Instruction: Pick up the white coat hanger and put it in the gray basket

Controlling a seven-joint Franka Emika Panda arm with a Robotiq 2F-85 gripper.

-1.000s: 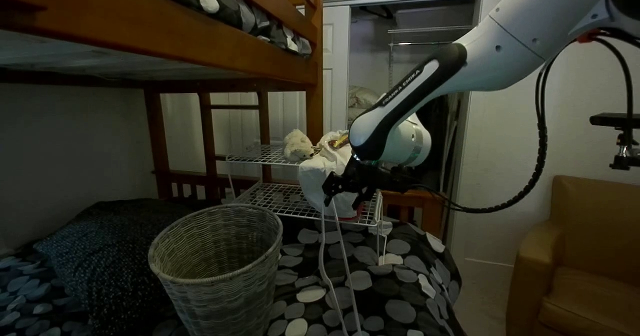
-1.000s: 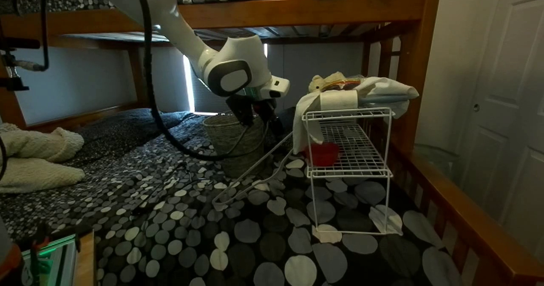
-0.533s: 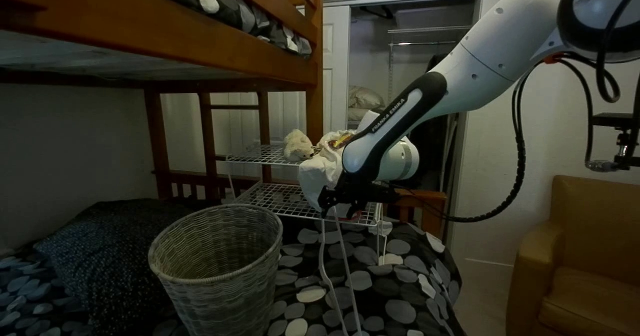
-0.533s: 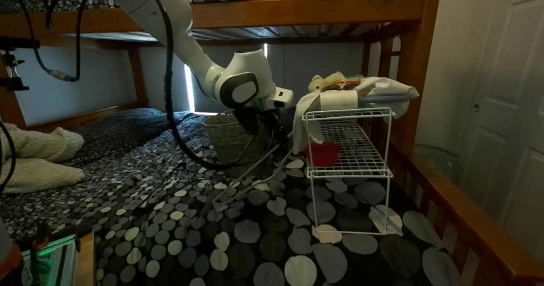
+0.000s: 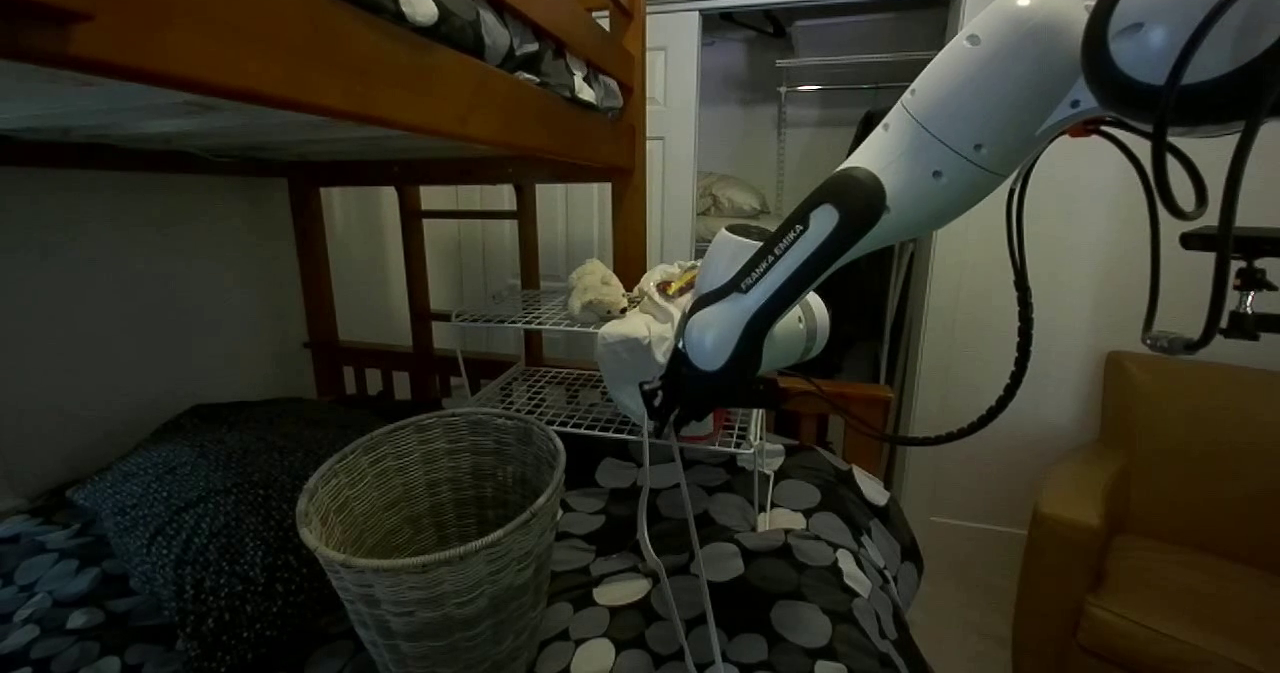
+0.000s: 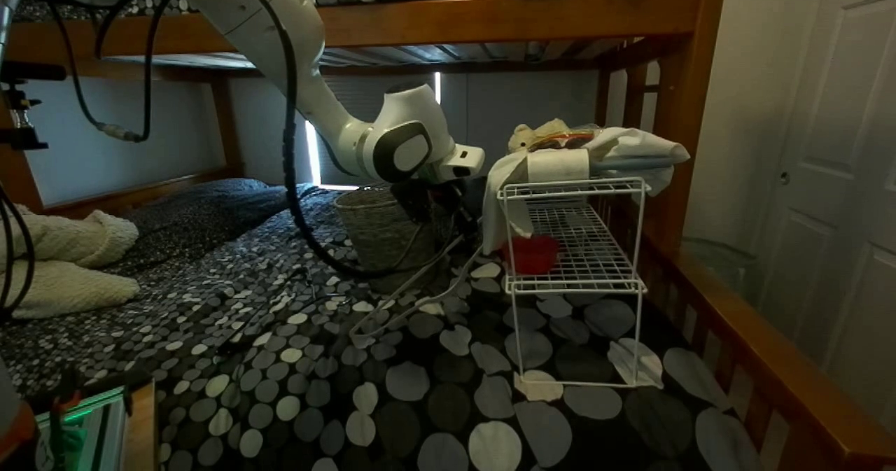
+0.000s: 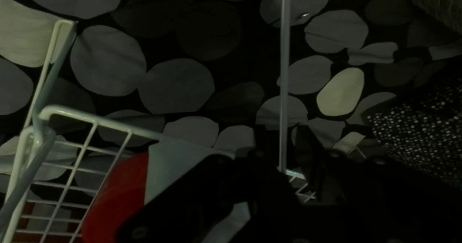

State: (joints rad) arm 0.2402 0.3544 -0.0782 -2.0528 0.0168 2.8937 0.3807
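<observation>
The white coat hanger [image 5: 698,553] shows as two thin strands running down from my gripper [image 5: 668,425] in front of the wire rack. In an exterior view, its lower corner [image 6: 355,331] reaches out low over the bed cover. Seen from the wrist, one strand of the hanger [image 7: 284,73] passes between the dark fingers of my gripper [image 7: 281,133], a narrow gap on each side. Its hook is hidden. The gray basket [image 5: 430,559] stands upright on the bed beside the hanger; behind my gripper [image 6: 458,226] it shows partly covered [image 6: 360,229].
A white wire rack [image 6: 577,290] stands close to the gripper, holding a red bowl [image 6: 533,254], white cloth [image 6: 507,198] and a cream plush toy [image 5: 595,293]. Wooden bunk rails [image 6: 504,23] run overhead. A dark pillow [image 5: 210,513] lies by the basket.
The arm has come down and its fingers have drawn much closer together around the top of the hanger. Hanger, basket and rack look unmoved.
</observation>
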